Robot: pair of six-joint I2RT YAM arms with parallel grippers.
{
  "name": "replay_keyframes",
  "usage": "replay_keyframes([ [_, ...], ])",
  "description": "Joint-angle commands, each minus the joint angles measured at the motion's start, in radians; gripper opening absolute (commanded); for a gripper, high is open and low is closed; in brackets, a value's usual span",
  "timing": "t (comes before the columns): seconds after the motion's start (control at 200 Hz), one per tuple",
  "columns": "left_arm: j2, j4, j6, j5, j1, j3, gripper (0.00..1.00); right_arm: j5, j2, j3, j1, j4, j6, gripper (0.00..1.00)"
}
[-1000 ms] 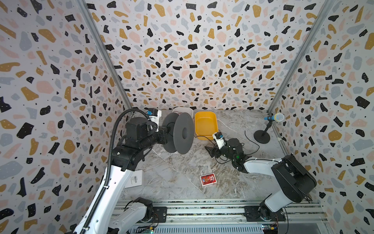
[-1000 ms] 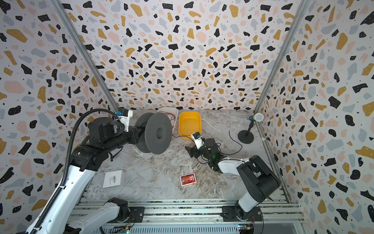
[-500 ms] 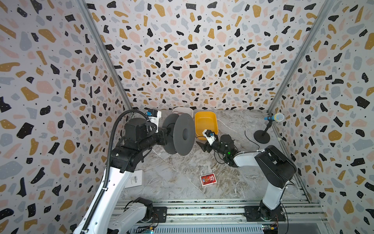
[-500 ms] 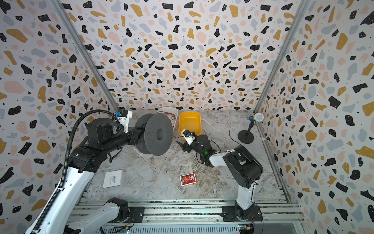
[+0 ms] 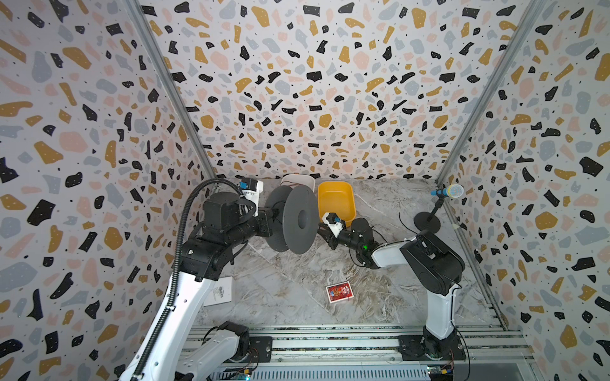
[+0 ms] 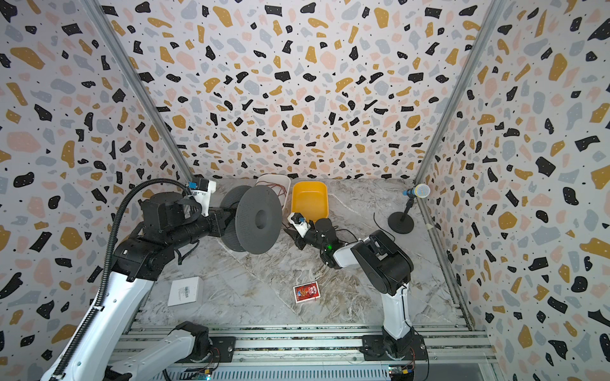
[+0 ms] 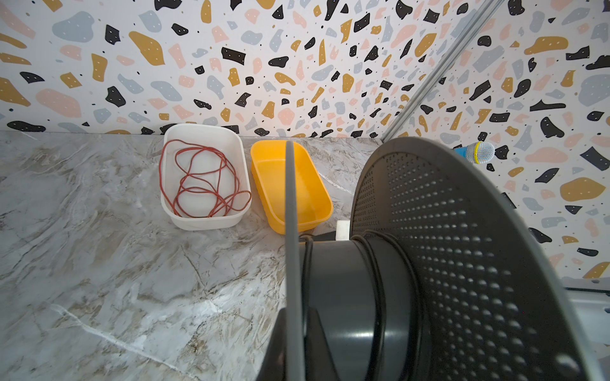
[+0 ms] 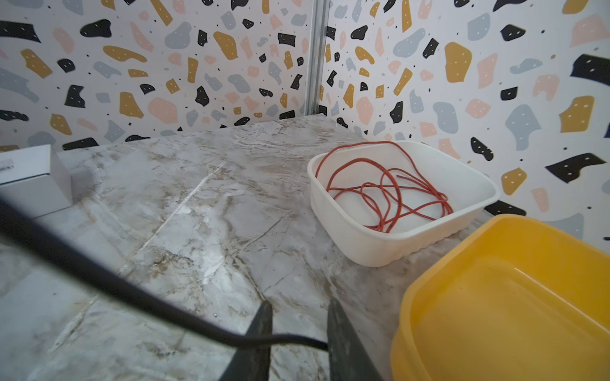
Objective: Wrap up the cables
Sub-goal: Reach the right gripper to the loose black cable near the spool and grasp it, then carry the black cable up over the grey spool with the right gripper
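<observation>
Grey plastic forms the reel [image 5: 298, 219], which is held on edge above the marble table [image 5: 290, 287], just left of the yellow tub [image 5: 335, 198] in both top views. Its near flange is clamped at the rim by the left pincer [image 7: 294, 326], whose jaws are closed on it in the left wrist view. A few turns of the black cable [image 7: 379, 280] are seen wound round the hub.

The right pincer [image 8: 298, 306] is held low over the table, just right of the reel and in front of the yellow tub. Its jaws are seen narrowly parted in the right wrist view, with the cable drawn across the gap between them. Whether the cable is pinched cannot be told. From there the cable is trailed in loose loops over the table towards the microphone [image 5: 450, 190] on its stand at the right wall.

A white tub [image 7: 204, 128] is set beside the yellow one, and a reddish wire [image 8: 379, 189] is coiled inside it. A red packet [image 5: 339, 292] and a white box [image 6: 184, 291] are laid nearer the front.
</observation>
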Motion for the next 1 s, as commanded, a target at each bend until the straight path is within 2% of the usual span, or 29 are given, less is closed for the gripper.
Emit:
replay_keyframes([
  [0.0,-0.021,0.059,0.001,0.01,0.004,0.051,0.0,-0.01,-0.002,0.009,0.015,0.051,0.034,0.18],
  [0.06,-0.022,0.053,0.005,0.002,0.004,0.053,0.0,-0.009,-0.008,-0.007,0.016,0.068,0.049,0.08],
  [0.12,-0.024,0.051,0.007,-0.006,0.004,0.054,0.0,-0.01,-0.02,-0.028,0.017,0.081,0.065,0.03],
  [0.34,-0.017,0.071,-0.015,-0.035,0.004,0.051,0.0,0.043,-0.091,-0.103,0.038,0.041,0.104,0.01],
  [0.526,0.001,0.136,-0.075,-0.091,0.003,0.038,0.0,0.179,-0.155,-0.162,0.103,-0.056,0.112,0.0],
  [0.626,0.003,0.176,-0.124,-0.173,0.004,0.017,0.0,0.291,-0.17,-0.163,0.159,-0.134,0.105,0.0],
  [0.761,0.02,0.238,-0.189,-0.213,0.003,-0.03,0.0,0.422,-0.2,-0.147,0.24,-0.233,0.105,0.0],
  [0.996,0.054,0.348,-0.244,-0.322,0.004,-0.14,0.0,0.657,-0.252,-0.09,0.397,-0.38,-0.007,0.0],
])
